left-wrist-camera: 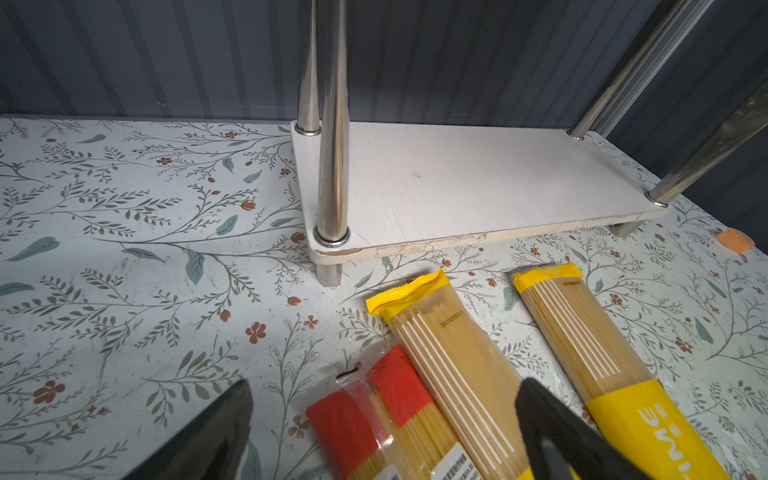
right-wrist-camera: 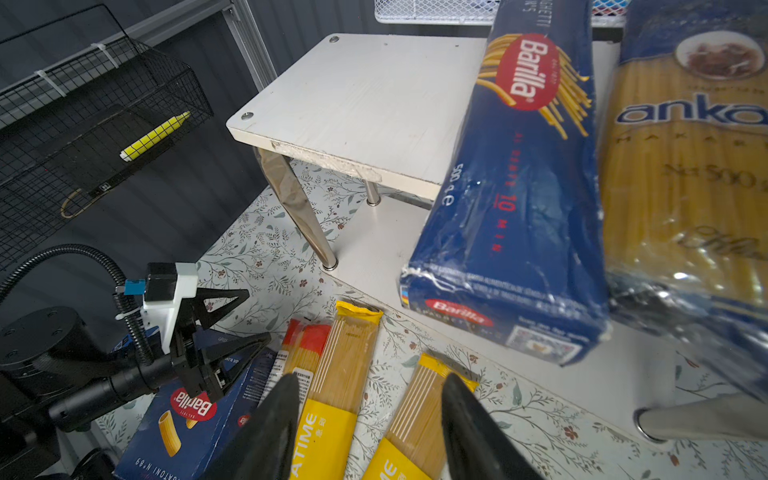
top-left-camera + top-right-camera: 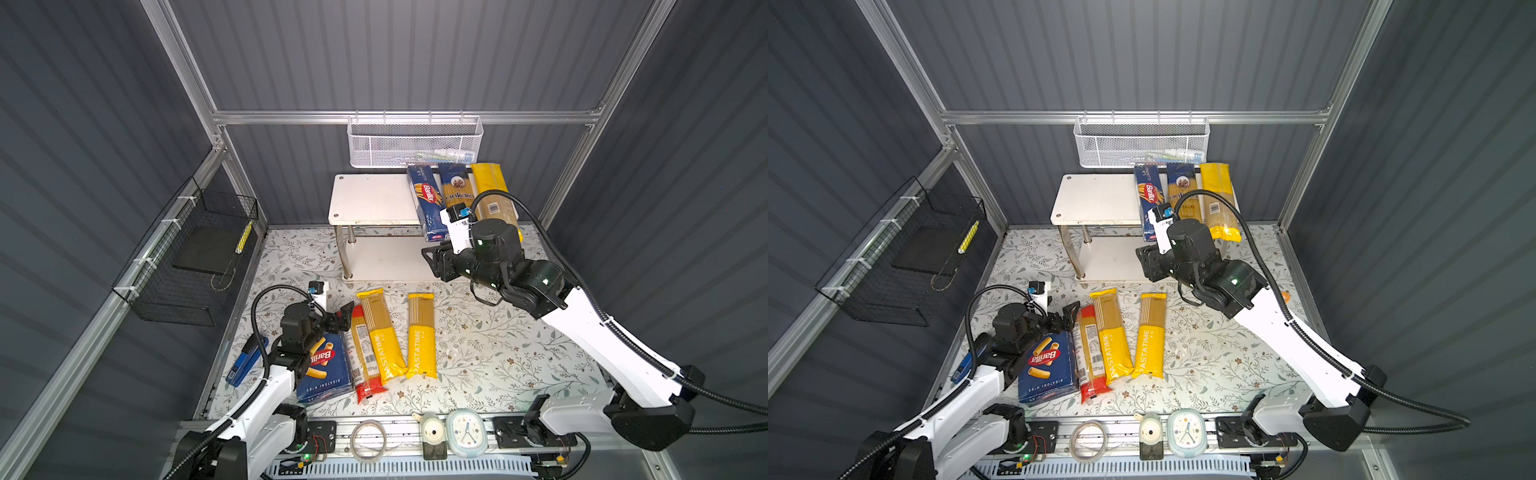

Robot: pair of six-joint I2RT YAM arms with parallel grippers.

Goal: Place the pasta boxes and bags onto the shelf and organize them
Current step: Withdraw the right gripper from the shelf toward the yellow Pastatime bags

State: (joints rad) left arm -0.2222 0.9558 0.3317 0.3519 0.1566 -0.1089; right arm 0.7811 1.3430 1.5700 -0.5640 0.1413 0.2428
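With the floral-patterned tabletop point(image 3: 478, 353) read as a clock face in both top views, twelve at the back wall, a black wire basket point(image 3: 187, 257) hangs on the side wall at nine o'clock. At seven o'clock the left gripper point(image 3: 344, 318) hangs with its fingers spread and nothing between them. It is over the far right corner of the wide dark-blue Barilla rigatoni carton point(image 3: 328, 374), which lies flat. Against the carton's right side lies the clear red-ended spaghetti bag point(image 3: 365, 361), and the first yellow PASTATIME spaghetti bag point(image 3: 382, 336) rests partly on it. The second yellow PASTATIME spaghetti bag point(image 3: 421, 336) lies just beside that one, near six o'clock.

At twelve o'clock stands the small white two-tier shelf point(image 3: 374, 199). Three packs lie side by side and touching on the right half of its top board. First is the long narrow dark-blue Barilla spaghetti carton point(image 3: 428, 203), whose near end overhangs the front edge. Next are the dark-blue ankara spaghetti bag point(image 3: 455, 183) and the yellow-ended spaghetti bag with a barcode label point(image 3: 494, 195).

The right gripper point(image 3: 432, 262) hovers over the lower board, below the overhanging carton. Its fingers are parted and empty, pointing toward nine o'clock.
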